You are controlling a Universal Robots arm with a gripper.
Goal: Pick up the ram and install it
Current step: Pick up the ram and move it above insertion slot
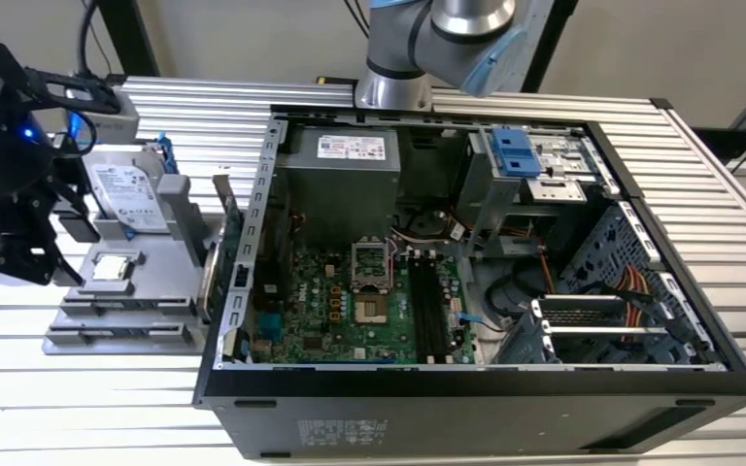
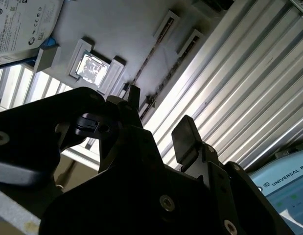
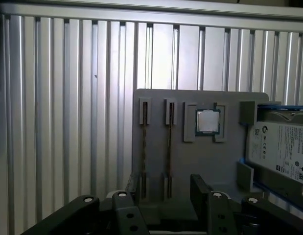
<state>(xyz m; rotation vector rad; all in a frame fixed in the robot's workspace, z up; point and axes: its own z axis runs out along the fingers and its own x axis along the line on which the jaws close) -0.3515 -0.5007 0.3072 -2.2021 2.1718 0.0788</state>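
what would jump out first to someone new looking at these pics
The open computer case with its green motherboard takes the middle of the exterior view. At that view's left the gripper, fingers open, hangs near a grey tray holding a hard drive, a processor chip and two ram sticks on edge.

Your table and its load
You see a silver ribbed table (image 1: 75, 417). A grey tray (image 1: 127, 340) lies on it at the exterior view's left. A big open computer case (image 1: 477, 413) lies just beside the tray.
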